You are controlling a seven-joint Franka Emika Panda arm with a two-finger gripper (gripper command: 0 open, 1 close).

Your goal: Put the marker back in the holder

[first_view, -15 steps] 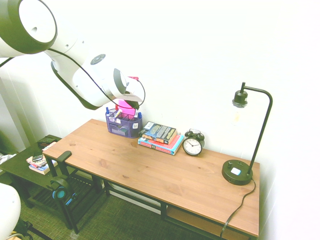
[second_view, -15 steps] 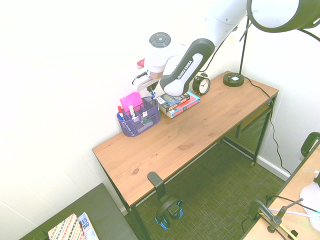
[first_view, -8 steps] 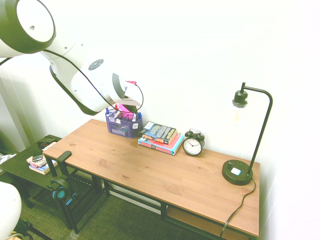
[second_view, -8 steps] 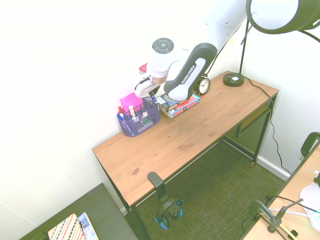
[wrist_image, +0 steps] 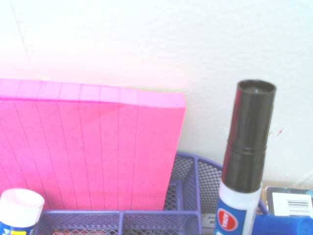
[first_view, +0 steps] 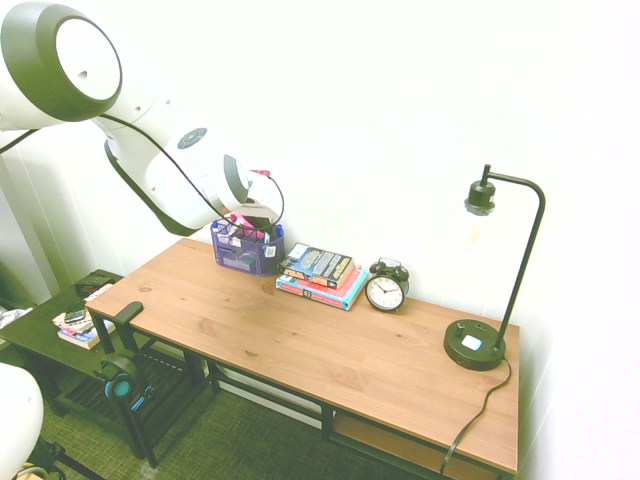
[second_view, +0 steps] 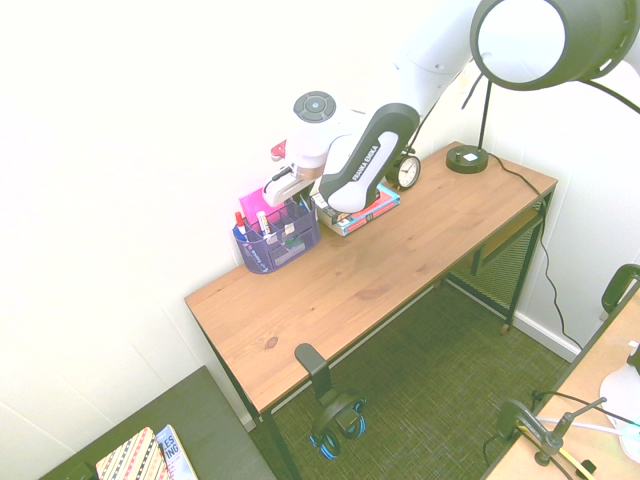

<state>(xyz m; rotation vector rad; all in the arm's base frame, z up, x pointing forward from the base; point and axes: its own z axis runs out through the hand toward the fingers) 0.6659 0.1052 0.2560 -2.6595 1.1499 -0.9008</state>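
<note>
One marker [wrist_image: 246, 161] stands at the right of my wrist view: black cap up, white barrel below with a red-and-blue label, rising from the bottom edge beside the holder [wrist_image: 190, 181]. Neither exterior view shows clearly whether it's in my grip; the arm hides that spot. Jaws are either pinching the slim barrel or shut on nothing. Can't tell which.

Holder is purple mesh, split into compartments. A pink pad [wrist_image: 93, 147] stands upright in the back section, against the wall. A white-capped item [wrist_image: 19, 208] sits in a front compartment, and a blue item [wrist_image: 281, 225] plus a barcode label [wrist_image: 291, 203] show at the far side of the marker.

From the second exterior view, my gripper [second_view: 297, 195] hangs just over the back of the holder [second_view: 275, 245], angled down toward it. Red- and white-tipped pens [second_view: 250, 222] stick up at the holder's outer end. In the first exterior view the wrist covers most of the pad and the holder's top [first_view: 245, 255].

Holder sits at the back corner of the desk [first_view: 330, 350], near the wall. Just beside it lies a book stack [first_view: 322, 274], then a clock [first_view: 386, 288], then, well apart at the other end, a lamp [first_view: 480, 335]. Headphones [second_view: 338, 418] hang from a hook on the desk's front edge.
</note>
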